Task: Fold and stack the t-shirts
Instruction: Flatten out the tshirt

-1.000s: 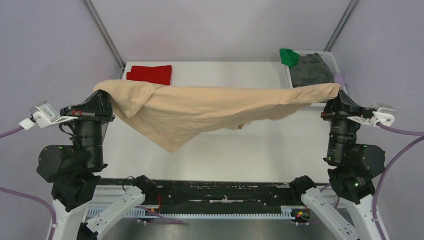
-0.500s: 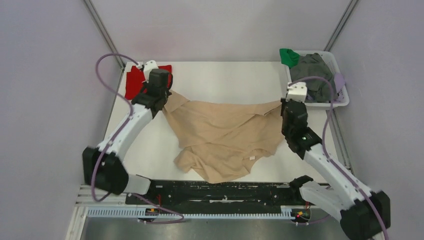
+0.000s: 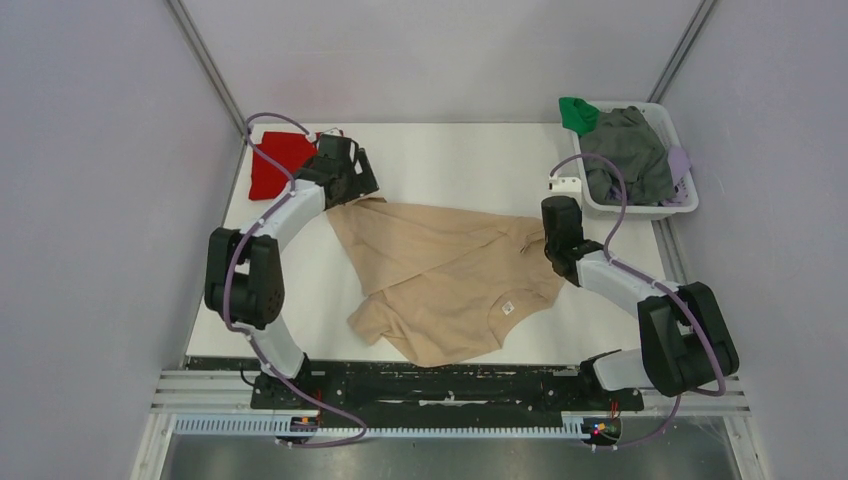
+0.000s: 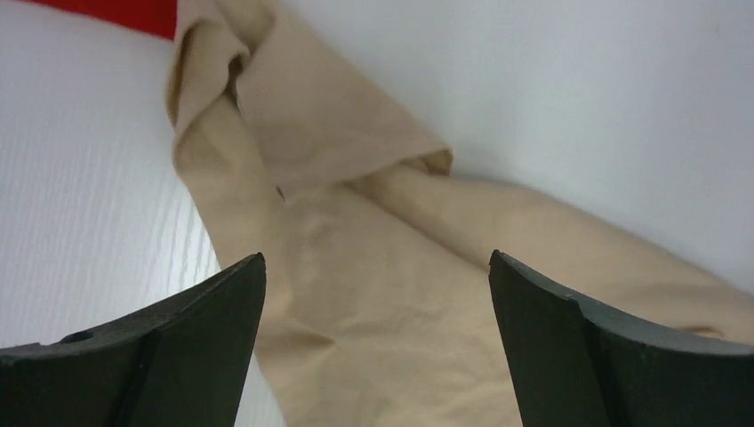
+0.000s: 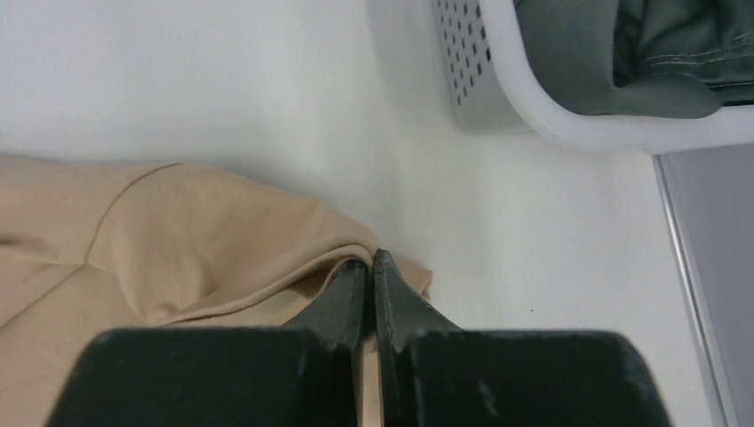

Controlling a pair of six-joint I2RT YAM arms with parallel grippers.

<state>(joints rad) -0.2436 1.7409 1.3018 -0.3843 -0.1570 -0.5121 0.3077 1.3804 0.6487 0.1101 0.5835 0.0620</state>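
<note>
Left claw [image 4: 375, 258] open over beige t-shirt [image 3: 440, 265], right claw [image 5: 371, 258] pinching it, basket [image 5: 569, 133] near

Small white neck label [image 3: 508, 308] on beige t-shirt [image 3: 440, 270], its print too small to read

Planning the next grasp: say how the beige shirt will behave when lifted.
Likely floppy: the beige shirt lies creased, its edges folded over. Probably light and thin, since it drapes flat on the white table.

Red t-shirt [image 3: 270, 170] partly behind the left arm [image 3: 290, 212], cropped in the wrist view; neck label [image 3: 508, 307] print unreadably small
</note>
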